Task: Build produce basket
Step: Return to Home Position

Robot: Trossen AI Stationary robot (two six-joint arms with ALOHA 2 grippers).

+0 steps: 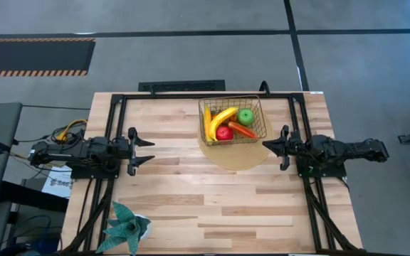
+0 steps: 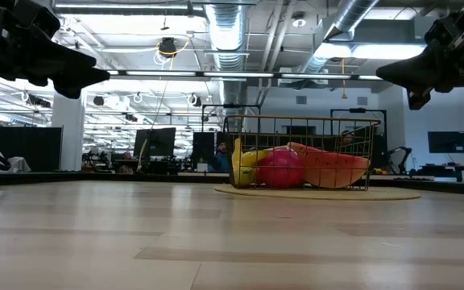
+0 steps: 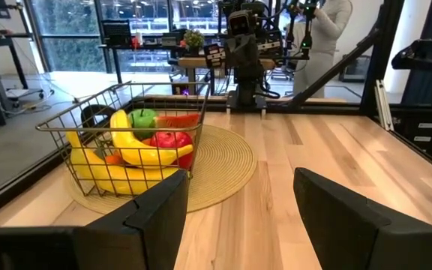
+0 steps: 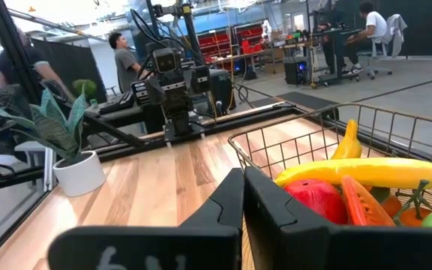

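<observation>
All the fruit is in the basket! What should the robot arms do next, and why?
Probably just tuck both arms back to rest. The produce lies inside the basket, the left gripper is open and holds nothing, and the right gripper is shut and empty, both away from the basket.

Left gripper [image 1: 146, 151] jaws apart, right gripper [image 1: 269, 146] jaws together

Two black jointed arms [image 1: 84, 153], tapering dark fingers [image 3: 156, 217]

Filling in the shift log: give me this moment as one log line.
left gripper: open, empty, left side | right gripper: shut, empty, near mat | produce: in basket on mat
</observation>
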